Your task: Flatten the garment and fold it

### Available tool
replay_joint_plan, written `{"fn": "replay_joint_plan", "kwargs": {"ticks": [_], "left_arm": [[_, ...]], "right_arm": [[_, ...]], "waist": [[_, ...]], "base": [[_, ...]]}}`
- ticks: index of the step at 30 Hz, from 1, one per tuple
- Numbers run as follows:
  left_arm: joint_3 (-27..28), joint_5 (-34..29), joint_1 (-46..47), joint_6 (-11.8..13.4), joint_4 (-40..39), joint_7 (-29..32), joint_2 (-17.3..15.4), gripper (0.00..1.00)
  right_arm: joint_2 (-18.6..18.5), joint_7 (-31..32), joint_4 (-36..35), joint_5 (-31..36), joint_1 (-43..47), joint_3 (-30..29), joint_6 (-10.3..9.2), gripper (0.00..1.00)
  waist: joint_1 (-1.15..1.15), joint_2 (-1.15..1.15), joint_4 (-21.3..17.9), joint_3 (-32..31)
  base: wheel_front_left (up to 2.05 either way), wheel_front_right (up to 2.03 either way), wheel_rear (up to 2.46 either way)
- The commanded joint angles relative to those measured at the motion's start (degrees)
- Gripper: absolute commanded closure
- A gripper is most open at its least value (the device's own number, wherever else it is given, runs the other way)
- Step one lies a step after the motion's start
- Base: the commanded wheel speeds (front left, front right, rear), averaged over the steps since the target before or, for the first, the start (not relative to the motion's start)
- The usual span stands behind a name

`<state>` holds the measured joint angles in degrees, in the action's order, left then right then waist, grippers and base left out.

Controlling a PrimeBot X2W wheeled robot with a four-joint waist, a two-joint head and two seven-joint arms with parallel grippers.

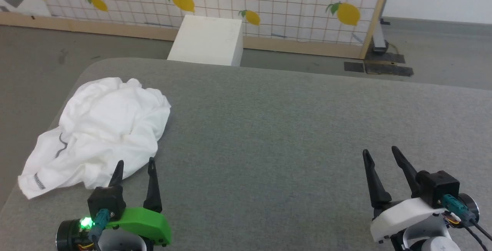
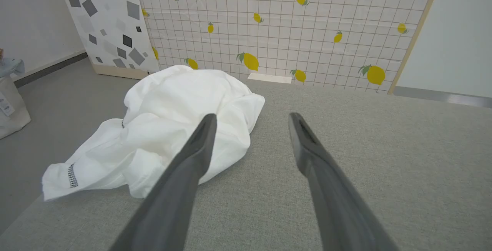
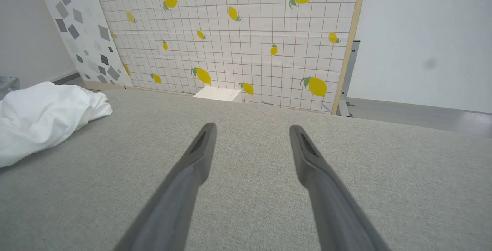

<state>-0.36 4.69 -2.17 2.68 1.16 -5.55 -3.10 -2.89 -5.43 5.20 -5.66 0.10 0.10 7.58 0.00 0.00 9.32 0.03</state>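
Garment (image 1: 103, 128) was logged crumpled at ten o'clock on the table (image 1: 269, 135); left gripper (image 1: 135, 161) and right gripper (image 1: 379, 150) jaws were spread, empty; outer hem corners were judged best pinched first.

Grey woven-fabric tabletop (image 1: 292, 128) beneath the fingers (image 1: 153, 189), white rectangular box (image 1: 209, 41) beyond them, lemon-printed gridded panel (image 1: 292, 9) farther behind.

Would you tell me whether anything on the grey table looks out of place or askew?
The white soft-fabric garment lies crumpled in a heap by the grey cloth-covered table's left edge, not flat; nothing else looks odd.
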Motion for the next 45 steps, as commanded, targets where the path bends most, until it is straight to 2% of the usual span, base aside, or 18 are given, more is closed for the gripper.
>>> {"fn": "replay_joint_plan", "kwargs": {"ticks": [1,25,45], "left_arm": [[0.2,0.3,-0.8,0.6,0.0,-0.6,0.1,0.0],[0.2,2.3,-3.1,2.8,-0.4,-3.4,0.1,0.0],[-0.3,3.4,-4.6,4.5,-0.1,-5.7,0.2,0.0]], "right_arm": [[0.0,-0.6,0.4,-0.5,0.8,0.1,-0.04,0.0],[0.0,-3.5,3.5,-2.4,1.4,0.6,-0.05,0.0],[0.0,-5.8,6.1,-2.6,1.5,1.7,-0.07,0.0]], "waist": [[0.0,0.0,1.3,-0.1],[0.0,0.0,10.7,-0.2],[0.0,0.0,15.8,0.1]], "base": [[0.0,0.0,0.0],[0.0,0.0,0.0],[0.0,0.0,0.0]]}}
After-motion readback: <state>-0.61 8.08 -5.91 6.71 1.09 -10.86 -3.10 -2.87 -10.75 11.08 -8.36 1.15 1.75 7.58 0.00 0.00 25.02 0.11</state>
